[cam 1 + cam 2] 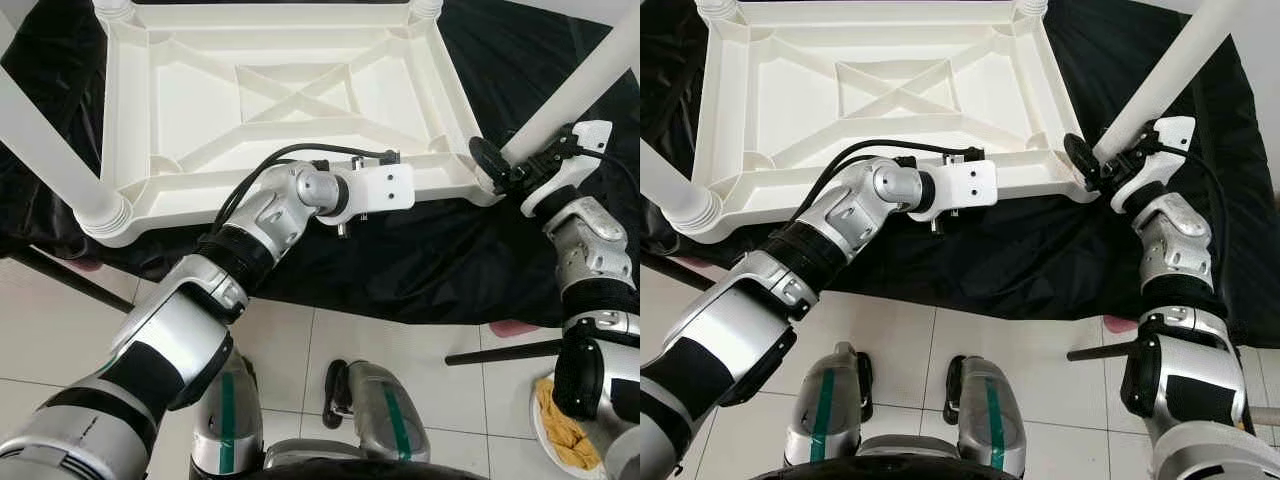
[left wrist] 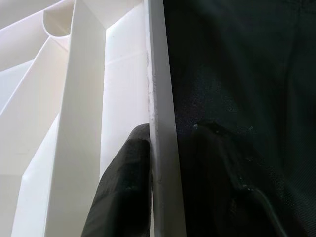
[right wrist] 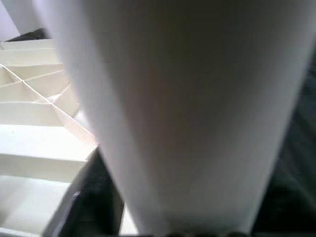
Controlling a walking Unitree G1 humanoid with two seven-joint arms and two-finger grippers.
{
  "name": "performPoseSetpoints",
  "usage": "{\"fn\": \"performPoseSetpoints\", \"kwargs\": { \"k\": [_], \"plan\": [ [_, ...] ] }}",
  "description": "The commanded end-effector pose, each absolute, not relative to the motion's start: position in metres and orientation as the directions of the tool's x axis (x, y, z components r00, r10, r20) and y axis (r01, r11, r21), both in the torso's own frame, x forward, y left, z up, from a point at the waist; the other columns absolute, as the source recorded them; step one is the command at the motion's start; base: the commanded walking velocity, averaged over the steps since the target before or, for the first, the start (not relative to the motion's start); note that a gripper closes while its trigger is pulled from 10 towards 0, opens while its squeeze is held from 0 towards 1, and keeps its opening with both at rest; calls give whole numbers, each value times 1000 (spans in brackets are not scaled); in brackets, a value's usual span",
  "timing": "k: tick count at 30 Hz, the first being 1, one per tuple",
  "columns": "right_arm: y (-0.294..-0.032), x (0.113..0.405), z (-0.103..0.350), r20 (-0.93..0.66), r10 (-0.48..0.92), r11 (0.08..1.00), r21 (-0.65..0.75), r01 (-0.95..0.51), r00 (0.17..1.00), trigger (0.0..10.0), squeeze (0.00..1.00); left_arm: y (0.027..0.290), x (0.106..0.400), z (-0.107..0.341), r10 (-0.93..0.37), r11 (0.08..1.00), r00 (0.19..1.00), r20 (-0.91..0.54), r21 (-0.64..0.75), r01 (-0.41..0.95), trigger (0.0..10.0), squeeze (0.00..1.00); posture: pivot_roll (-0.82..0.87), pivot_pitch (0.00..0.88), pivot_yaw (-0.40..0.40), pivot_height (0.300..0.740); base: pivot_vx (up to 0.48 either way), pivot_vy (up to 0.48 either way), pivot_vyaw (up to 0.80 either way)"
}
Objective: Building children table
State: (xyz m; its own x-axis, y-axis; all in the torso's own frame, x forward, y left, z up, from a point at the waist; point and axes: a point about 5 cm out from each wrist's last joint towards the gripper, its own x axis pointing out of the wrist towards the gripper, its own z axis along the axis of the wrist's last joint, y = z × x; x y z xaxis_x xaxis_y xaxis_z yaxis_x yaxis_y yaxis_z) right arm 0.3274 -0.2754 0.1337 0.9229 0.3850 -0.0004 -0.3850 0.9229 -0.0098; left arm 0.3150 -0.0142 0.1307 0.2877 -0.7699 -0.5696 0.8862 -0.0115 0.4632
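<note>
A white plastic tabletop (image 1: pixel 290 95) lies upside down on a black cloth (image 1: pixel 420 260), ribbed underside up. A white leg (image 1: pixel 50 150) stands at its near left corner. My left gripper (image 2: pixel 165 182) is shut on the tabletop's near rim (image 2: pixel 160 98), one finger (image 2: pixel 126 192) inside the rim and the other against the cloth. My right gripper (image 1: pixel 515 160) is shut on another white leg (image 1: pixel 580 85), whose lower end meets the near right corner. That leg slants up and away to the right. The joint is hidden behind the black fingers.
Two more leg stubs rise at the far corners (image 1: pixel 118 8) (image 1: pixel 425 8). Below the cloth is a tiled floor (image 1: pixel 300 350) with a dark bar (image 1: pixel 500 352), a pink thing (image 1: pixel 515 328) and a plate holding yellow cloth (image 1: pixel 560 420) at the right.
</note>
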Motion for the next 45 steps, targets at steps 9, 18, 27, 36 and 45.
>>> {"fn": "performPoseSetpoints", "kwargs": {
  "k": [9, 18, 27, 36, 45],
  "plan": [
    [-276, 325, 129, -25, 418, 907, -48, -419, 908, 0, 0, -10, 310, 114, -734, -47, 243, -635, 404, 914, 10000, 0, 61, 40, -56, 740, 0, 0, 0],
    [-275, 324, 124, -22, 325, 946, -4, -325, 945, 10000, 0, -10, 309, 113, -734, -46, 241, -635, 402, 915, 10000, 0, 59, 39, -63, 740, 0, 0, 0],
    [-273, 326, 118, -2, 71, 997, 13, -71, 997, 10000, 0, -11, 307, 111, -734, -49, 237, -636, 398, 916, 10000, 0, 60, 31, -69, 740, 0, 0, 0],
    [-268, 323, 116, 10, -166, 986, 30, 166, 986, 10000, 0, -11, 307, 110, -733, -52, 235, -638, 397, 916, 10000, 0, 59, 22, -73, 740, 0, 0, 0],
    [-257, 313, 108, -31, -468, 880, 77, 469, 883, 10000, 0, -12, 306, 109, -734, -52, 235, -638, 398, 916, 10000, 0, 61, 16, -81, 740, 0, 0, 0]
  ]
}}
